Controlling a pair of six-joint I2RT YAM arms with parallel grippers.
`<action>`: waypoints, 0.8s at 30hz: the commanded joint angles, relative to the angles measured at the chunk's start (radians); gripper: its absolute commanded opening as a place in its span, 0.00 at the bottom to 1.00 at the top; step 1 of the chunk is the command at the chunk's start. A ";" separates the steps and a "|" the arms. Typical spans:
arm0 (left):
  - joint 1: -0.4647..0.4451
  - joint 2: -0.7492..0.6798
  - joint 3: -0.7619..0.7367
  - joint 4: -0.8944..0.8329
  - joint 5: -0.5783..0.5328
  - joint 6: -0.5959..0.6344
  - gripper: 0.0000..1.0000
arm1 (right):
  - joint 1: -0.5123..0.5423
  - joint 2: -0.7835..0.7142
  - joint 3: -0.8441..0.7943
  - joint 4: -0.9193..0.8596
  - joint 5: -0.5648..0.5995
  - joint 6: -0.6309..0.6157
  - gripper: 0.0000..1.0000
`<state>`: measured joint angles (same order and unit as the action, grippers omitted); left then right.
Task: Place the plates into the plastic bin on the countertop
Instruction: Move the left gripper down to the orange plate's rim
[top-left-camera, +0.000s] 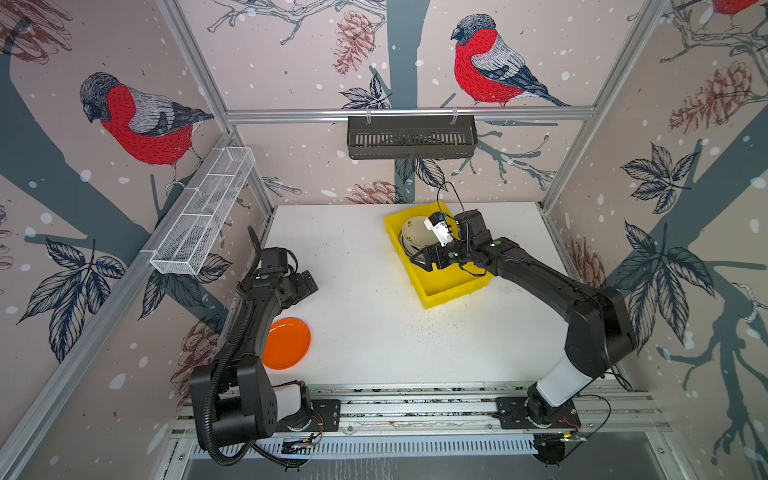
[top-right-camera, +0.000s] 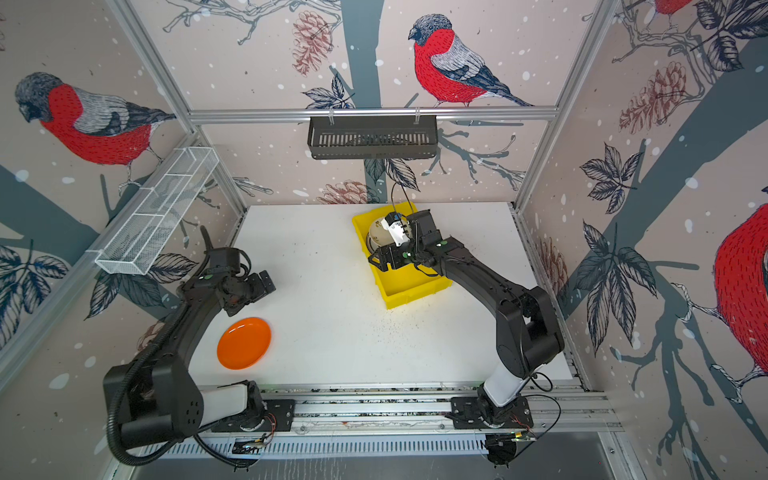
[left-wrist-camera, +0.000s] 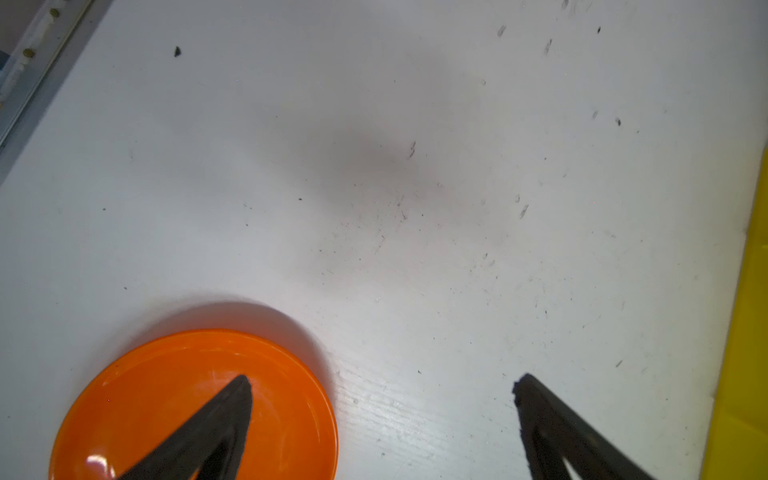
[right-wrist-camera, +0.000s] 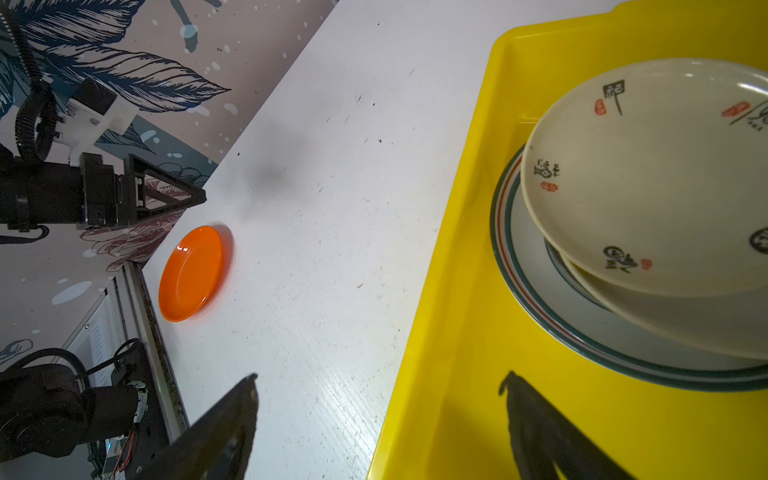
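Jaws apart: left gripper (left-wrist-camera: 383, 379) near orange plate (left-wrist-camera: 166, 395) (untouched), right gripper (right-wrist-camera: 381, 375) astride plastic bin (right-wrist-camera: 457, 332) wall.

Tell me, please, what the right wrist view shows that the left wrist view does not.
Only the right wrist view shows the plates stacked inside the plastic bin: a cream plate with characters atop a teal-rimmed plate, plus the open right gripper astride the bin's wall. Only the left wrist view shows the left gripper plainly open, one finger in front of the orange plate. Both show that orange plate on the countertop and part of the plastic bin.
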<state>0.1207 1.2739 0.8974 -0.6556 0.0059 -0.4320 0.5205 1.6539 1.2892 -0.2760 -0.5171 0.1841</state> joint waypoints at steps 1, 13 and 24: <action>-0.062 0.008 0.033 -0.091 -0.195 -0.051 0.98 | -0.001 -0.007 -0.003 0.027 -0.010 0.004 0.93; -0.317 0.162 0.053 -0.213 -0.428 -0.236 0.89 | -0.003 -0.011 -0.004 0.015 -0.002 0.013 0.93; -0.364 0.109 -0.116 -0.091 -0.294 -0.283 0.70 | -0.001 -0.010 0.005 -0.002 0.041 0.020 0.93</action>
<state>-0.2398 1.3991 0.8093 -0.7719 -0.3244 -0.6735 0.5167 1.6474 1.2881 -0.2810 -0.4957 0.1909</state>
